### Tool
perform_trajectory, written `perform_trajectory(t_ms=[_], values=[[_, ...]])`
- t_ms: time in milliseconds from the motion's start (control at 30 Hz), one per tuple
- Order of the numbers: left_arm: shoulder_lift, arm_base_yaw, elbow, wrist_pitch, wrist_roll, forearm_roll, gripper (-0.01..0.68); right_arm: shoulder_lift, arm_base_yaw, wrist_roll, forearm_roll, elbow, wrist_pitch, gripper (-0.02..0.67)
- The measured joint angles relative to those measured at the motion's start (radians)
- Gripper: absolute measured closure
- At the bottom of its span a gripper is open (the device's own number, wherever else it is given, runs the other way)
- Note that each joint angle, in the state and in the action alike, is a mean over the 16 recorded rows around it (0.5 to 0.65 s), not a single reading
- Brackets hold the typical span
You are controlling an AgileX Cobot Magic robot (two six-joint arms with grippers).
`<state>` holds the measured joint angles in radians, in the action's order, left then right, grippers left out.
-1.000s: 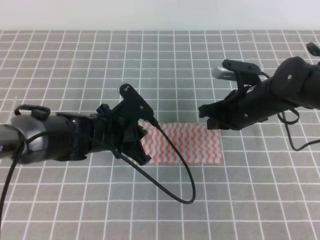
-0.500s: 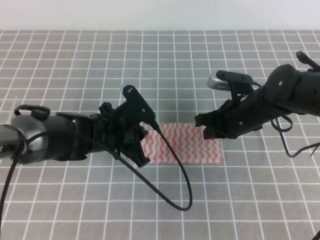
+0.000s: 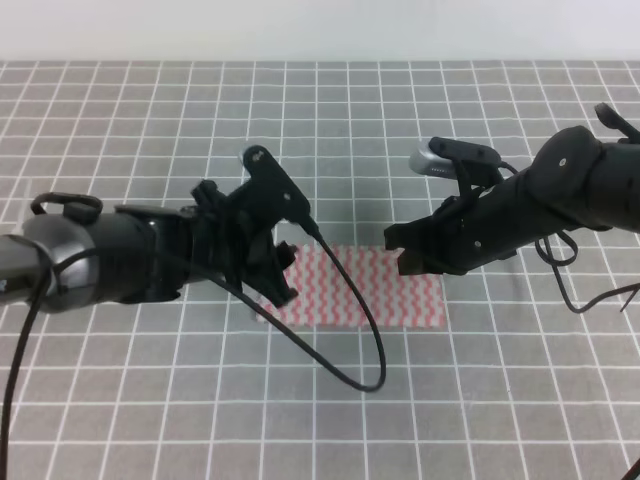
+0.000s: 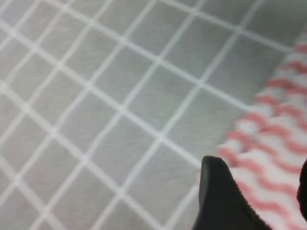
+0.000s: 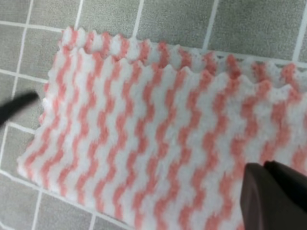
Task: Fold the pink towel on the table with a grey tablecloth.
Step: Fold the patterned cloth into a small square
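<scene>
The pink towel (image 3: 365,290) lies folded into a flat strip on the grey tablecloth (image 3: 330,140), its scalloped layers stacked along the far edge (image 5: 158,67). My left gripper (image 3: 277,285) hovers over the towel's left end. It is open: one finger (image 4: 225,201) stands over the towel's edge (image 4: 273,129), and the other finger shows only at the frame's right border. My right gripper (image 3: 403,260) hangs over the towel's far right part. Its fingers (image 5: 273,196) look pressed together, and I see nothing between them.
A black cable (image 3: 350,330) loops from the left arm across the towel and onto the cloth in front of it. A thin cable (image 3: 580,295) trails from the right arm. A pale wall (image 3: 320,30) runs behind the table's far edge.
The right gripper has come left and down over the towel's far edge. The left gripper has shifted slightly left and up, and the towel's left end now shows below it.
</scene>
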<state>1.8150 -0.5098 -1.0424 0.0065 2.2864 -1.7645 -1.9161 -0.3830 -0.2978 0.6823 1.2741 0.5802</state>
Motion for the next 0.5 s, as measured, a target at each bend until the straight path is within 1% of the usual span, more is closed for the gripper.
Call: perform_trajectory(t_ms=[67, 133, 333, 500], values=[[-0.008, 0.000, -0.011, -0.026, -0.027, -0.001, 0.364, 0.000, 0.001, -0.006, 0.001, 0.000, -0.002, 0.665], [-0.017, 0.000, -0.020, -0.050, -0.058, 0.000, 0.381, 0.000, 0.003, -0.013, 0.001, 0.001, -0.004, 0.666], [-0.050, 0.000, -0.043, -0.083, -0.201, 0.000, 0.495, 0.000, 0.009, -0.032, 0.002, 0.014, 0.007, 0.666], [-0.072, 0.000, -0.047, -0.012, -0.335, 0.000, 0.595, 0.000, 0.013, -0.043, 0.003, 0.041, 0.054, 0.665]])
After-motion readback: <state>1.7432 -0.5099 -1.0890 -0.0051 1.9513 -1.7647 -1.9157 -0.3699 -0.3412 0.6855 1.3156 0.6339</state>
